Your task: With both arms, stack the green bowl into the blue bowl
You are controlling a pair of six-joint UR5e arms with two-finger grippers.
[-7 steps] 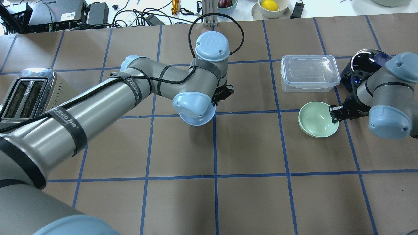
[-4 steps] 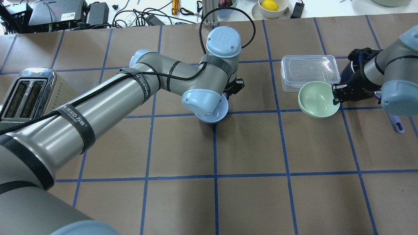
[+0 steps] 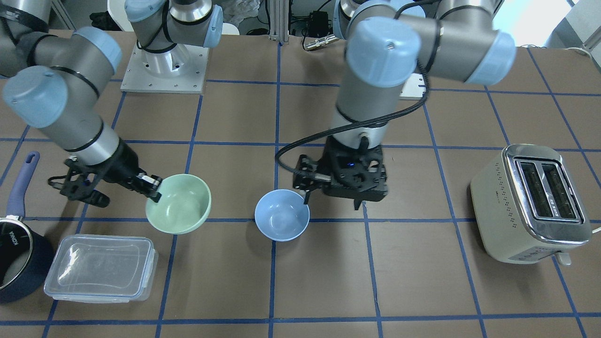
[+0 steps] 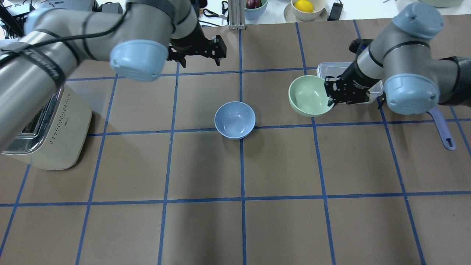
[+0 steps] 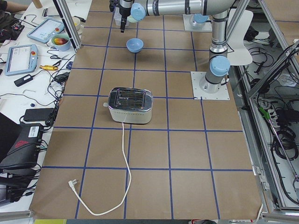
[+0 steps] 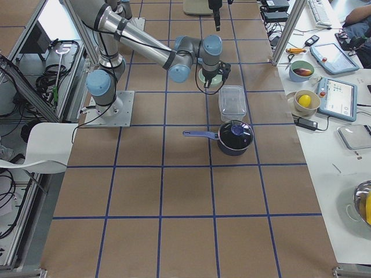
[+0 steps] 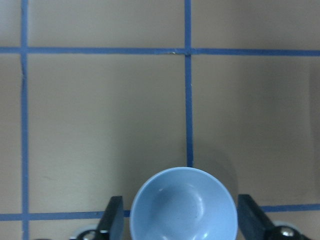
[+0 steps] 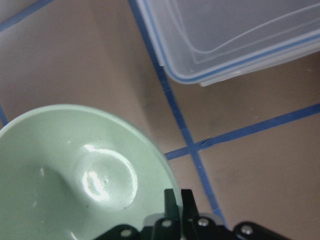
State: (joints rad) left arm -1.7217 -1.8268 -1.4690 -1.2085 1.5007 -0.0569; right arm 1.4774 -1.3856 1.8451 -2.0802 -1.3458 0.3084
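The blue bowl [image 4: 234, 120] stands upright on the table near the middle; it also shows in the front view [image 3: 281, 221] and the left wrist view [image 7: 184, 210]. My left gripper [image 4: 198, 56] hangs high above it, open and empty [image 3: 332, 202], with its fingers [image 7: 113, 220] spread less wide than the bowl. My right gripper [image 4: 331, 97] is shut on the rim of the green bowl [image 4: 309, 96] and holds it off the table, to the right of the blue bowl. The front view shows the same grip [image 3: 152, 190] on the green bowl [image 3: 178, 204], as does the right wrist view [image 8: 75, 175].
A clear lidded plastic container [image 3: 101, 267] lies just past the green bowl, partly under my right arm [image 4: 353, 73]. A navy saucepan [image 3: 19, 263] stands beside it. A toaster [image 4: 48, 125] stands at the left. Loose items lie beyond the table's far edge.
My left arm has risen and drawn back, leaving the blue bowl in plain view on the table. My right gripper has lifted the green bowl and carried it left, toward the blue bowl.
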